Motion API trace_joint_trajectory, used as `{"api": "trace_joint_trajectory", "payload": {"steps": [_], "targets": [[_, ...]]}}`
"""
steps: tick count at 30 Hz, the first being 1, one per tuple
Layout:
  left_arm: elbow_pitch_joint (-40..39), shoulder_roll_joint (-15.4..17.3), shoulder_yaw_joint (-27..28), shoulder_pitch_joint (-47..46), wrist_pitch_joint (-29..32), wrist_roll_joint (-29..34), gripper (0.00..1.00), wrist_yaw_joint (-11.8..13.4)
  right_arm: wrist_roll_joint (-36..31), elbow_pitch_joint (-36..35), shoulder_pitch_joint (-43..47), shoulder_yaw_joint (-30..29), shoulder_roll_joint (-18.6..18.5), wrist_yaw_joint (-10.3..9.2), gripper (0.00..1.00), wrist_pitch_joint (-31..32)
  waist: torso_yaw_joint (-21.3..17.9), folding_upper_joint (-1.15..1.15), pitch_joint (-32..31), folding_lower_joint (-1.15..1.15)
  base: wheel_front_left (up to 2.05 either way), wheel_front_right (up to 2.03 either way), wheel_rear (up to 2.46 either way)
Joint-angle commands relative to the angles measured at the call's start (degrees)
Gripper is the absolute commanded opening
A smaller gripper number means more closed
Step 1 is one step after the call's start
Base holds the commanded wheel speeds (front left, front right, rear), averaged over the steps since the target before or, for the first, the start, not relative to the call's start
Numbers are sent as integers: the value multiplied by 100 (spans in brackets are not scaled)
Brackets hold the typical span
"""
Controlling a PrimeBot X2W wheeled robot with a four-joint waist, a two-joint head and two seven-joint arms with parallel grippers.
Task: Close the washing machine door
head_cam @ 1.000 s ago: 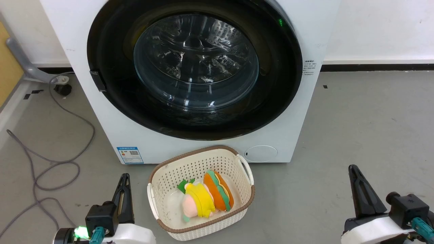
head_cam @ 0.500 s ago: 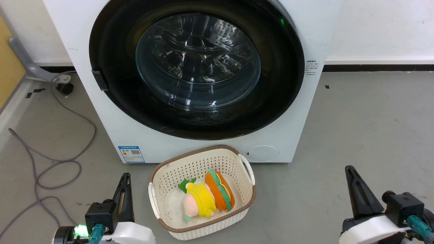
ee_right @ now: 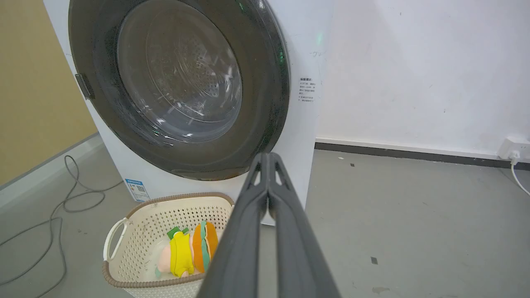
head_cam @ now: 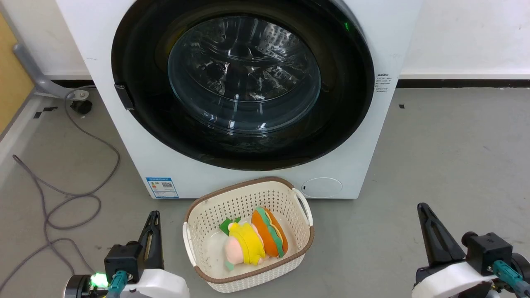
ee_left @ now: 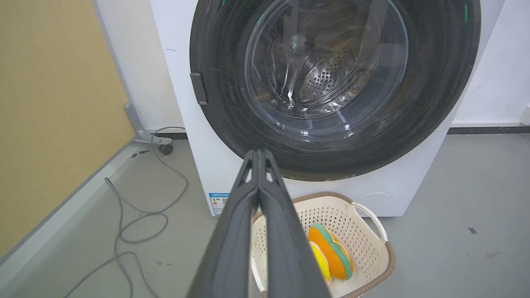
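Note:
The white washing machine (head_cam: pixel 256 182) stands straight ahead. Its round glossy black door (head_cam: pixel 348 107) with the clear glass bowl window (head_cam: pixel 244 74) lies flat against the washer's front, its latch tab (head_cam: pixel 123 97) on the left rim. The perforated steel drum shows through the glass. My left gripper (head_cam: pixel 154 216) is low at the left, shut and holding nothing; in the left wrist view its fingers (ee_left: pixel 259 154) meet in front of the door (ee_left: pixel 434 82). My right gripper (head_cam: pixel 422 207) is low at the right, shut and empty, well clear of the door (ee_right: pixel 265 82).
A cream perforated basket (head_cam: pixel 198 219) with brown rim sits on the grey floor before the washer, holding plush toys (head_cam: pixel 252 242). A grey cable (head_cam: pixel 78 174) loops on the floor at left. A yellow panel (ee_left: pixel 49 103) stands left; a wall socket (ee_right: pixel 513 149) is at right.
The whole head view has slid slightly to the right, so the camera moved. The door stays flat against the washer and the left gripper keeps its place while the right drifts slightly left, both shut.

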Motion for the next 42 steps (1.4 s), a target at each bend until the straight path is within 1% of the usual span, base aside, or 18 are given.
{"api": "trace_joint_trajectory", "payload": {"steps": [1, 42], "targets": [[-35, -5, 17, -97, 38, 43, 0, -51, -68, -46, -47, 15, 25, -3, 0, 40, 4, 0, 1, 0, 0, 0, 0], [-167, -15, 104, -188, 518, 114, 0, -334, -299, -186, -84, 150, 38, -5, 0, 523, 107, 0, 19, 0, 0, 0, 0]]}}
